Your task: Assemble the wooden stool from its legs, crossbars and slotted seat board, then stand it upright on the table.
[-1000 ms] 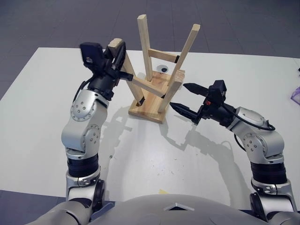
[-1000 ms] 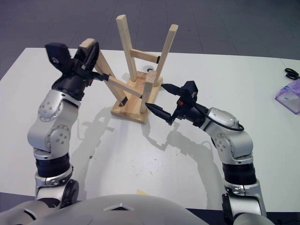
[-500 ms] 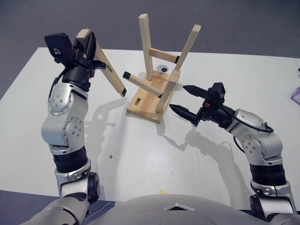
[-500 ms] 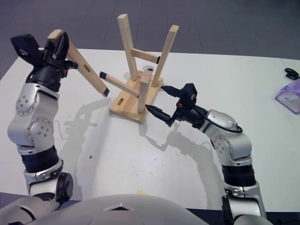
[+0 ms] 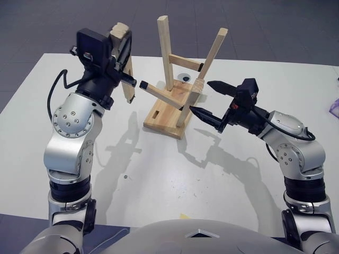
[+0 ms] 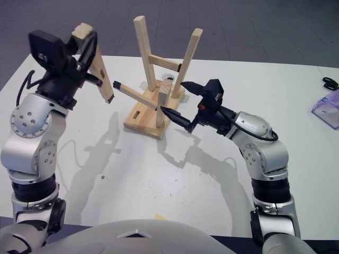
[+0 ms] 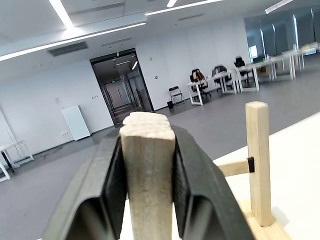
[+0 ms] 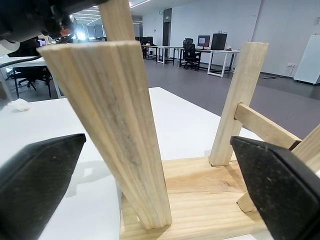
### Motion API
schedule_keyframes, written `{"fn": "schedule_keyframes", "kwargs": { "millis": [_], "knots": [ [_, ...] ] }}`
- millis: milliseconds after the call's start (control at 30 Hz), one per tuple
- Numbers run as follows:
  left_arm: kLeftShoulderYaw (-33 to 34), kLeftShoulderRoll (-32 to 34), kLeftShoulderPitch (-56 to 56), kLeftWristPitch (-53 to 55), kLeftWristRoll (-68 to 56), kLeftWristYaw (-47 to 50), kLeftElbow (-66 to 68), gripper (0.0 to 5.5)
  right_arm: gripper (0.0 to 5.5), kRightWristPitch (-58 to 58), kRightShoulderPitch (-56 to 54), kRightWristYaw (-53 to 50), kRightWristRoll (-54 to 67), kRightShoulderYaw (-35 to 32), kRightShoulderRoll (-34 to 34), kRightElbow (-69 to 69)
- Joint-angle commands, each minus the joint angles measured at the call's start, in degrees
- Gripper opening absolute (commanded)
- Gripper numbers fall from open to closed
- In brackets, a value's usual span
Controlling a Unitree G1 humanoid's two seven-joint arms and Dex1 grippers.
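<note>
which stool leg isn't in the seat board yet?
The leg in the left hand, held in the air; the other three stand in the seat board.

The left arm [image 5: 74, 143] and right arm [image 5: 296, 159] comprise rounded silver joint housings [image 5: 71, 116] with screw-ringed disc covers [image 5: 64, 117], black collars [image 5: 66, 189] toward the lower frame and exposed black cables [image 5: 55, 90], terminating in the all-black left gripper [image 5: 122, 45] and right gripper [image 5: 201, 96], each carrying a box-shaped camera module [image 5: 91, 44].

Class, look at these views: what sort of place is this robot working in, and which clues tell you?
Probably an open-plan office or lab: desks with office chairs, long ceiling strip lights, and a double door behind.
</note>
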Motion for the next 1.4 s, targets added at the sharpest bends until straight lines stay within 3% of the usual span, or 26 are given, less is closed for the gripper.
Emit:
{"fn": "schedule_keyframes", "kwargs": {
  "millis": [33, 133, 267, 533, 833, 1067, 1200, 1400],
  "knots": [
    [-1.3, 0.1, -0.1, -0.8, 2.4, -1.1, 0.3, 1.03, 5.19, 2.3, -1.8, 0.2, 3.2, -0.6, 0.3, -1.5],
    [-1.7, 0.4, 0.0, -1.2, 3.4, -2.1, 0.8, 1.03, 4.84, 2.5, -2.3, 0.9, 3.5, -0.3, -0.3, -1.5],
    [-0.4, -1.6, 0.4, -0.1, 1.6, -2.4, 0.6, 1.03, 5.36, 2.5, -2.4, 0.4, 3.1, -0.1, -0.2, -1.5],
    [4.4, -3.4, -1.6, 1.0, -4.9, -4.6, 0.7, 1.03, 5.40, 3.7, -3.3, -0.9, 2.6, 1.1, 0.1, -2.0],
    [4.6, -1.9, -4.8, 0.8, -6.1, -8.5, 3.5, 1.03, 4.01, 6.1, -3.3, -2.6, 1.6, 3.9, 1.0, -2.0],
    [9.2, -4.8, -4.1, 4.6, -12.4, -7.5, 3.2, 1.03, 2.85, 6.8, -2.1, -4.4, 2.0, 3.2, 1.3, -4.1],
    [9.7, -3.3, -2.5, 4.9, -12.9, -8.4, 3.3, 1.03, 2.28, 6.2, -1.6, -5.5, 1.2, 3.6, 1.6, -4.5],
    [7.3, -1.6, -1.2, 4.0, -10.7, -9.4, 2.3, 1.03, 2.24, 5.4, -1.2, -6.6, -0.1, 4.1, 2.6, -4.5]
  ]
}}
